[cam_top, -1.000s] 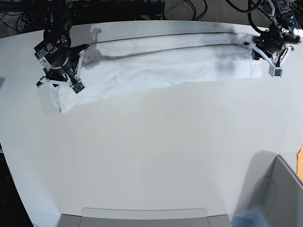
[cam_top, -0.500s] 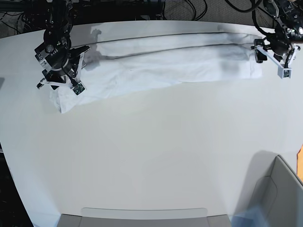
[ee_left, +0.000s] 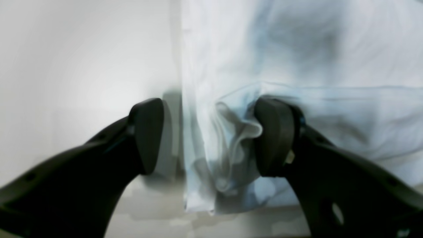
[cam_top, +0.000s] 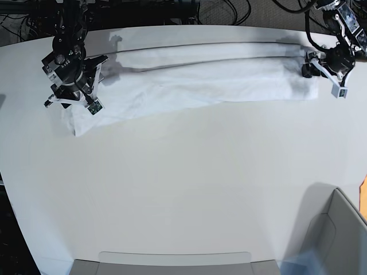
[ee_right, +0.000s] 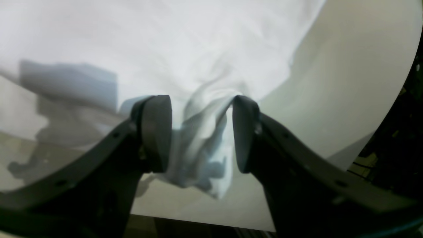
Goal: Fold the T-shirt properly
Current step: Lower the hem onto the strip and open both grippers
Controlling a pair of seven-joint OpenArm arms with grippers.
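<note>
Base view: T-shirt (cam_top: 200,77) stretched as a long folded band along the far side of the white table (cam_top: 189,189), running from the left gripper (cam_top: 325,73) at the view's right end to the right gripper (cam_top: 74,97) at the view's left end. Compared with half a second ago, left gripper pulled slightly inward and downward, now over the band's right end instead of hanging past its corner; against one second ago, that end of the cloth drawn flatter and straighter. Right gripper barely shifted from both earlier frames, over the crumpled left corner. Grey bin (cam_top: 335,235) at the near right corner, unchanged. No readable writing or labels anywhere.

Left wrist view: left gripper (ee_left: 209,138) spread wide, one finger (ee_left: 147,135) over bare table (ee_left: 82,66) just beside the cloth edge, the other pressing against a raised fold of the T-shirt (ee_left: 297,49). Nothing clamped. Blurred picture; no brand or text legible.

Right wrist view: right gripper (ee_right: 201,132) moderately parted, a bunched ridge of the T-shirt (ee_right: 165,43) standing between the pads (ee_right: 157,132), touching at least the one on the picture's right, not squeezed tight. Bare table (ee_right: 347,82) beyond the cloth edge. No writing seen.
</note>
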